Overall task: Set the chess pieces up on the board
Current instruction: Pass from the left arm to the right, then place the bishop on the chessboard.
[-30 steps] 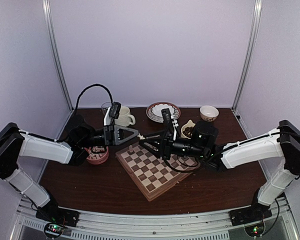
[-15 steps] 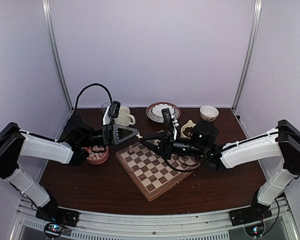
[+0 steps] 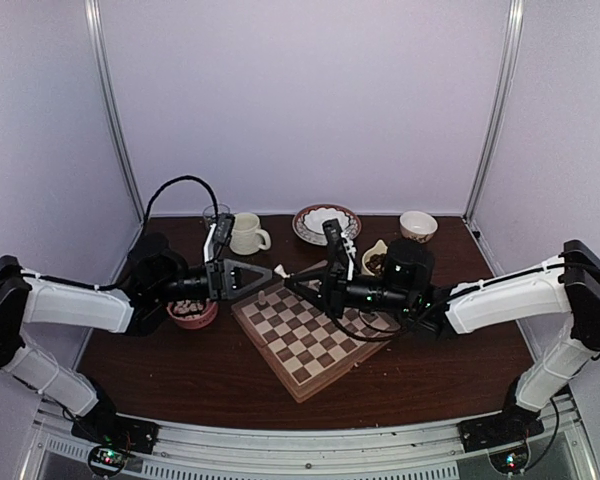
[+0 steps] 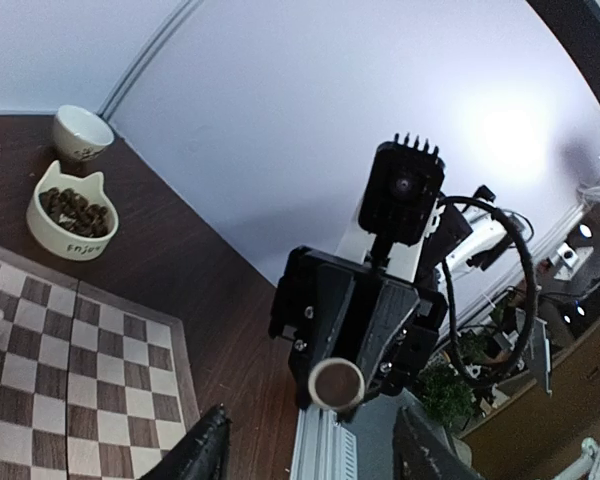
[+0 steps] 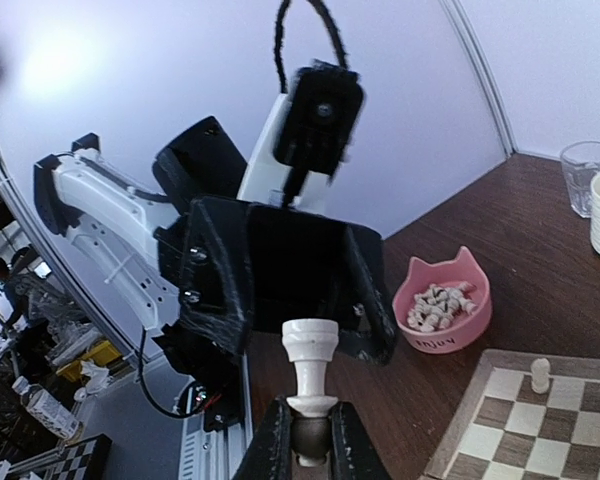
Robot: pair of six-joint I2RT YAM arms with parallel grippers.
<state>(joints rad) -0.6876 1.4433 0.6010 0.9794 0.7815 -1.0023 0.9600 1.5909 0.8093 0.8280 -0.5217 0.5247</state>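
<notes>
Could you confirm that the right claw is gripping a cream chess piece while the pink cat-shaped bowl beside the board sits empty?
Not quite: the pink cat-shaped bowl is not empty. The right wrist view shows pale chess pieces heaped inside it. The rest stands: the right claw is gripping a cream chess piece.

Left gripper (image 3: pixel 270 270) lower — slightly farther from right gripper (image 3: pixel 292 281).
</notes>
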